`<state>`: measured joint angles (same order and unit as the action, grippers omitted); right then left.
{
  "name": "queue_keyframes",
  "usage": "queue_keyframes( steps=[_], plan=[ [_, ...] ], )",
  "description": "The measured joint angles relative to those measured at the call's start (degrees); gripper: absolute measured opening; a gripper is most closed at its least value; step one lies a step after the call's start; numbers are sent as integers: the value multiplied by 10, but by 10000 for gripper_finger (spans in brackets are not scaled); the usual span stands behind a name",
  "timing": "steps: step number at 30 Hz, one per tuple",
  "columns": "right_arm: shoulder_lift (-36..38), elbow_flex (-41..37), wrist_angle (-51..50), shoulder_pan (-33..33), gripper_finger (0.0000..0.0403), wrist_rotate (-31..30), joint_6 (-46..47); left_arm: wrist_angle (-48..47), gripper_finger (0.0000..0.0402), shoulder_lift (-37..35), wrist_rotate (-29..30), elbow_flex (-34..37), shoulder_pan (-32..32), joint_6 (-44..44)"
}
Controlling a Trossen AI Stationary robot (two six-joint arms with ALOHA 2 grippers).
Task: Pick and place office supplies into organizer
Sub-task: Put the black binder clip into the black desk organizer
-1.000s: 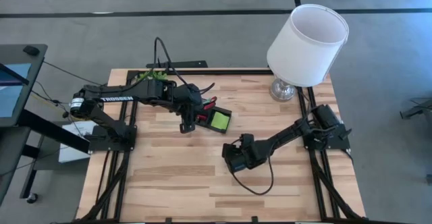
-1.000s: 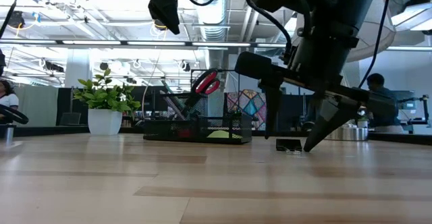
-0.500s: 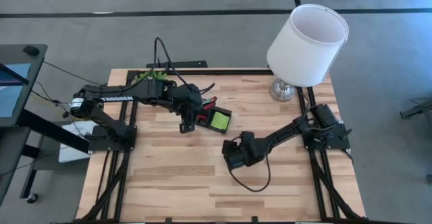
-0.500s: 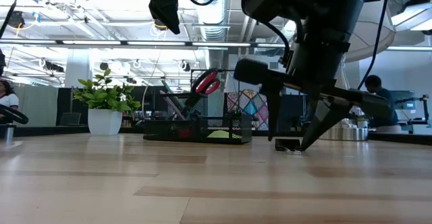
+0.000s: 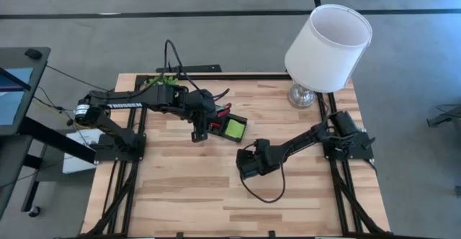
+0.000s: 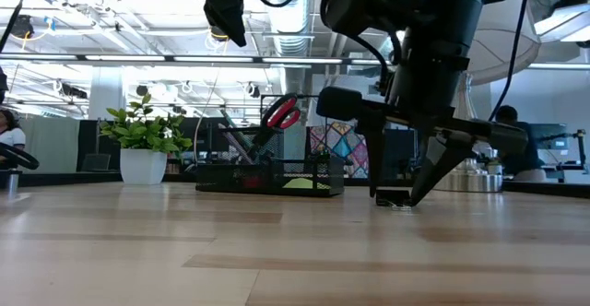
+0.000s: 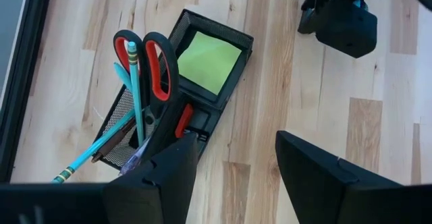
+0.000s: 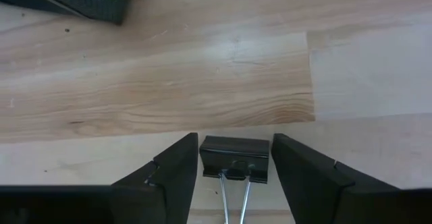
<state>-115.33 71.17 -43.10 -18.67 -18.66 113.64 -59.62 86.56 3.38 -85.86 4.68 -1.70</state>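
Left gripper (image 5: 196, 134) hangs above the organizer (image 5: 229, 126), fingers parted, holding nothing; scissors (image 7: 145, 59), pens and the sticky-note pad (image 7: 209, 62) already sit inside that tray; this arm waits. Binder clip (image 8: 234, 158) lies on the table (image 5: 180, 188) right of the organizer, well apart from it, so the right arm is judged nearer. Right gripper (image 8: 234, 173) is lowered over the clip; its fingers bracket the black body on both sides, wire handles pointing back toward the wrist; jaws stand apart, narrow gaps showing either side, so nothing is grasped yet; closing squarely across the body is the next requirement.
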Motion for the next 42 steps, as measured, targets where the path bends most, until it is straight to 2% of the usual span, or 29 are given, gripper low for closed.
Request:
queue_keyframes(
  steps=[13,22,29,33,36,42],
  plan=[
    [1,4,-7,14,138,31,-49,1,197,0,0,0,0,1],
    [-1,20,-18,16,148,37,-60,1,197,0,0,0,0,1],
    [-6,56,-21,16,147,13,-75,-13,196,-6,0,0,0,-12],
    [-6,58,-13,21,149,10,-87,-48,197,-44,1,0,0,-38],
    [-5,59,6,24,146,0,-91,-66,197,-98,20,0,0,-51],
    [-5,75,107,34,150,-30,-136,-72,197,-237,125,0,2,-67]
  ],
)
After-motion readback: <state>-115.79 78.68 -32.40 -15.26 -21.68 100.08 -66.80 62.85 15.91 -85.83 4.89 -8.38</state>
